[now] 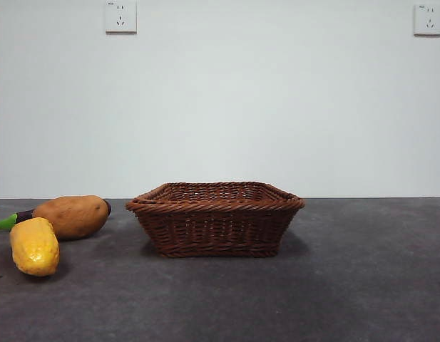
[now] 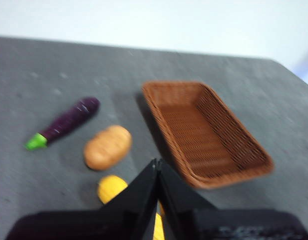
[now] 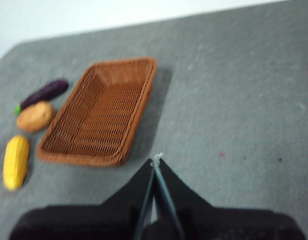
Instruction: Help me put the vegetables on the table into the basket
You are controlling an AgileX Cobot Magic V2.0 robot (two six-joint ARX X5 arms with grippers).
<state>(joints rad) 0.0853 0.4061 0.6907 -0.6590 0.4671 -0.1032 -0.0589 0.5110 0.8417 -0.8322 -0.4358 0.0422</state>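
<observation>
Left gripper [image 2: 157, 165]: the jaws are pressed together to a point, holding nothing and touching nothing; it hangs above the tabletop [image 2: 54, 70] short of the corn, on its near side.
Right gripper [image 3: 155, 164]: the jaws are closed tip to tip, empty, raised over bare tabletop [image 3: 233, 90] on the basket's other side, away from the vegetables.
Corn [image 1: 35, 246]: nearest of the three, lying on the tabletop [image 1: 348, 285] at the front left; in the front view its long axis runs roughly toward the camera, one blunt end facing forward. In the left wrist view [image 2: 111, 187] the jaws partly cover it.
Potato [image 1: 72, 216]: just behind the corn, lying on its side, long axis running left to right across the front view; the two look close, but I cannot tell whether they touch.
Eggplant [image 1: 9, 220]: behind the potato, mostly hidden by it from the front; green stem end pointing left, purple body angling away toward the basket's far end.
Basket [image 1: 216, 217]: upright at the tabletop's middle, right of the vegetables and apart from them, nothing inside; its long axis runs away from the front camera.
Wall [image 1: 277, 107]: plain white behind, with two sockets [image 1: 120, 16] high up.
</observation>
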